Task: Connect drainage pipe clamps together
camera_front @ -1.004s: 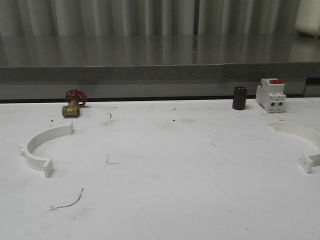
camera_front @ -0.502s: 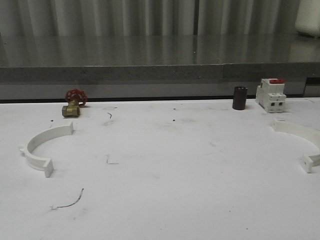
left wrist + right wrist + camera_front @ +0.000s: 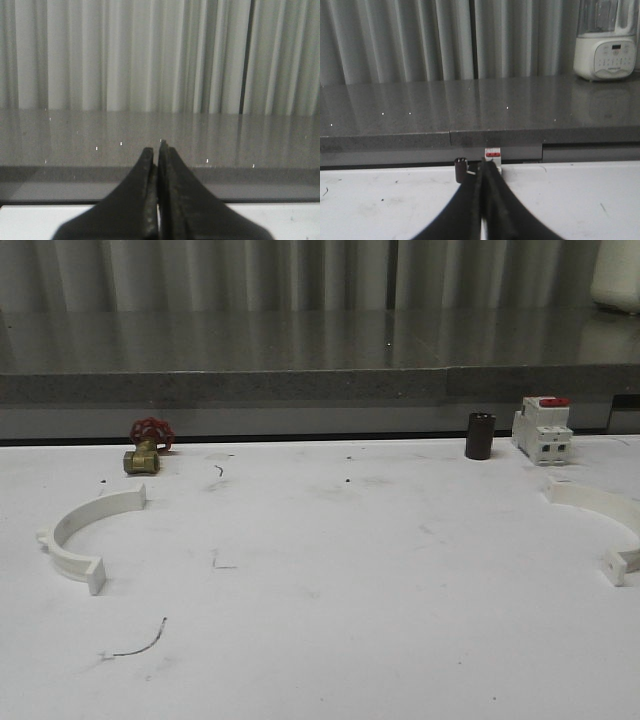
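**Clamp halves lie apart, both arms rising**

Nothing on the desk has moved since the earlier frames. On the white desk (image 3: 330,570), one drainage pipe clamp half (image 3: 82,537) lies well apart from the other clamp half (image 3: 608,524), neither near any jaws. The left gripper (image 3: 159,150) has its jaws pressed together, empty. The right gripper (image 3: 486,172) is likewise closed on nothing, with the breaker (image 3: 492,154) and a dark cylinder (image 3: 461,167) just beyond its tips.

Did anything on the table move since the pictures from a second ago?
No, nothing visibly moved. The left clamp half and the right clamp half lie far apart on the white table, just as before. The brass valve, the dark cylinder and the breaker stand in the same spots. Nothing was picked up or let go.
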`<state>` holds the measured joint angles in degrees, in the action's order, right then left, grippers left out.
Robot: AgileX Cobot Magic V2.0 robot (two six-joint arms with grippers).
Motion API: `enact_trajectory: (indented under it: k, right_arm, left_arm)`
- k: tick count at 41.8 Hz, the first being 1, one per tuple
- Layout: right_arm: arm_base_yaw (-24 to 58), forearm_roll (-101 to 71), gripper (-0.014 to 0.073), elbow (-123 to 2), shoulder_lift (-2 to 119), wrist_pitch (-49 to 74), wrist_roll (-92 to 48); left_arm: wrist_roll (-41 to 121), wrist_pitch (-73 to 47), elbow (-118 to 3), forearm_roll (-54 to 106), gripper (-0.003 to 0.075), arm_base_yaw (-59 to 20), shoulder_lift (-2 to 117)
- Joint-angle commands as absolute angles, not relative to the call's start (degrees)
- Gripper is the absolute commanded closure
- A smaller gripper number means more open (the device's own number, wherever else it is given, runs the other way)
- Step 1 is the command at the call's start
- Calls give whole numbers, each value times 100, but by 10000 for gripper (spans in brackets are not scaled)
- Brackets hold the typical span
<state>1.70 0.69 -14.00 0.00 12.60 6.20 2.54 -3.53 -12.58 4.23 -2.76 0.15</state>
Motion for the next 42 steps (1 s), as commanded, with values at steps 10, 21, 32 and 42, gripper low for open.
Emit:
enact_trajectory:
  k: [10, 21, 32, 42]
  right_arm:
    - [161, 289, 659, -3420, 1507, 2419, 621]
    - [161, 289, 659, -3673, 2986, 3282, 621]
    - [161, 213, 653, -3673, 4152, 3646, 621]
    - [161, 213, 209, -3673, 4453, 3801, 621]
  left_arm:
    - [219, -1907, -3515, 421, 741, -265, 1415]
    - [219, -2784, -3716, 421, 741, -265, 2724]
    - [219, -3188, -3716, 508, 741, -265, 3807]
    - [219, -3152, -3716, 508, 596, -265, 4240]
